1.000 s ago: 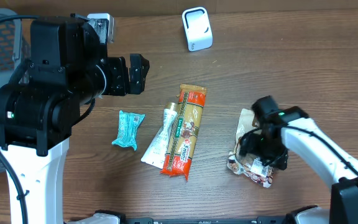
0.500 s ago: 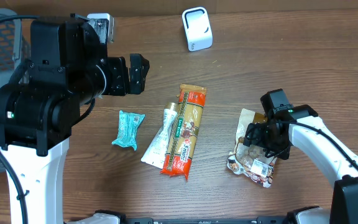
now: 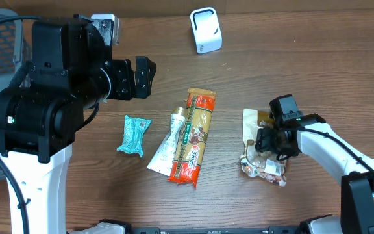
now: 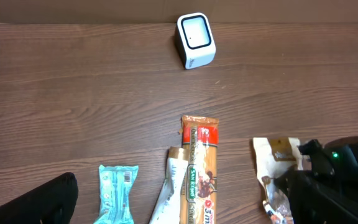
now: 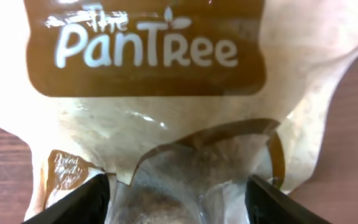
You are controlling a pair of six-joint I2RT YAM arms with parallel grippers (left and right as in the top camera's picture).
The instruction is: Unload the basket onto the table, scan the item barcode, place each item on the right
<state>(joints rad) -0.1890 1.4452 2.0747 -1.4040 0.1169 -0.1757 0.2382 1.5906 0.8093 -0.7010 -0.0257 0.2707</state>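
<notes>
**Right jaws straddle the snack bag; scanner stands well apart**

The right gripper (image 5: 179, 202) is down over the crinkled clear-and-tan plastic snack bag with the brown "The PanTree" label (image 5: 166, 130). In the right wrist view its two dark fingertips (image 5: 82, 202) stand apart at the lower corners. The bag's clear, crumpled part fills the space between them. I cannot tell whether the fingers press on the plastic or only flank it. From overhead, the gripper sits across the middle of the bag, with the tan end showing on the far side and the mottled end on the near side.

The bag lies on the brown wooden table (image 3: 304, 58), at its right side. To the left of the bag lies a long orange-and-tan food packet (image 3: 193, 138), lengthwise away from the robot. A flat white squeeze tube (image 3: 166, 148) rests against the packet's left edge. A small teal wrapper (image 3: 134, 134) lies just beside the tube, on its left.

The white rounded box scanner with a dark-rimmed window (image 3: 206, 30) stands near the far edge of the table. It is well apart from the bag and from the right gripper.

The left gripper (image 3: 145, 77) is raised above the left part of the table, pointing towards the middle. Its jaws are spread wide and hold nothing.
</notes>
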